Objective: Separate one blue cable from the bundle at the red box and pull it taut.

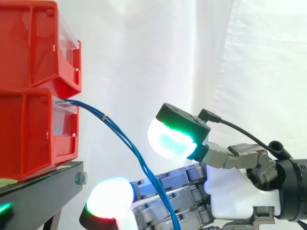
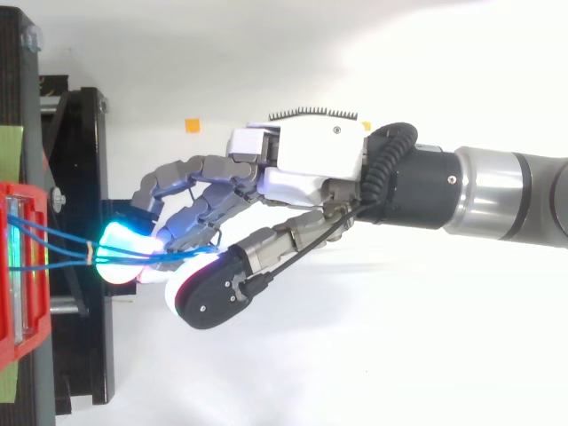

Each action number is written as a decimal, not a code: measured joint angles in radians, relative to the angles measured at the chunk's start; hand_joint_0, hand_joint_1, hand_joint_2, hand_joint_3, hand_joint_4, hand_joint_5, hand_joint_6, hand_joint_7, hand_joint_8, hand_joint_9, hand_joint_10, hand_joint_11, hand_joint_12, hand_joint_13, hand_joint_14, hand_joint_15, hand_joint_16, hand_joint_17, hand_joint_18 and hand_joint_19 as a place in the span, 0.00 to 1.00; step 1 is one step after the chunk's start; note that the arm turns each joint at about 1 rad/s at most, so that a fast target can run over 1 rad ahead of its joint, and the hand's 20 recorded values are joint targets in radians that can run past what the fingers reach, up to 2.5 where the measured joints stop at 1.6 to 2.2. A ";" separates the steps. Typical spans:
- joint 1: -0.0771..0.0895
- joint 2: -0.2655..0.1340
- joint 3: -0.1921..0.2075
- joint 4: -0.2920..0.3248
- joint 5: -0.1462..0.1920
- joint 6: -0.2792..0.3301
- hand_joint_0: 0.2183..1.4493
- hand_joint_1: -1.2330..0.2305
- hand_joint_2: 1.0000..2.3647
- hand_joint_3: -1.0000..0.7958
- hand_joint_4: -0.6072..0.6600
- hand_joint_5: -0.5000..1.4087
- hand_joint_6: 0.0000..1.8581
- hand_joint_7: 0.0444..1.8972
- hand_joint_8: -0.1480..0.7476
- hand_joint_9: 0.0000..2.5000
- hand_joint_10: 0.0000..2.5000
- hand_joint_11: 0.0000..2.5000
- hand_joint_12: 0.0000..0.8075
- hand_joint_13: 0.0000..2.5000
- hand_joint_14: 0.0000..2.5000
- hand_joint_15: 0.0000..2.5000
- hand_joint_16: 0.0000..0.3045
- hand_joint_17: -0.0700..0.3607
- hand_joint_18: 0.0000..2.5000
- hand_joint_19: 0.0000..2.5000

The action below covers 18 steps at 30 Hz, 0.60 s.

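A bundle of thin blue cables leaves the lower red bin and droops down to the right, bound by a small yellow tie. My hand reaches in from the right, below bin level. Its fingers are bent, and one white-red fingertip sits under the cables. The thumb's green-cyan pad is raised beside the bundle, clear of it. From above, the cables run from the bin across the glowing fingertips into the gap before the thumb. No single cable stands apart.
A second red bin is stacked on the lower one, both on the black stand. The stand's frame lies just beyond my fingertips. A white curtain hangs behind, and a small orange marker lies on the white floor.
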<state>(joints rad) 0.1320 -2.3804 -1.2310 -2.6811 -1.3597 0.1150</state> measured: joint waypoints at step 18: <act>-0.007 -0.001 0.025 0.015 -0.016 0.025 0.32 0.35 0.00 0.33 0.68 0.19 0.27 0.57 0.47 0.30 0.01 0.20 0.42 0.34 0.01 0.21 0.16 0.42 0.26 0.25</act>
<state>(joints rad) 0.1254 -2.3809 -1.2059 -2.6661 -1.3760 0.1401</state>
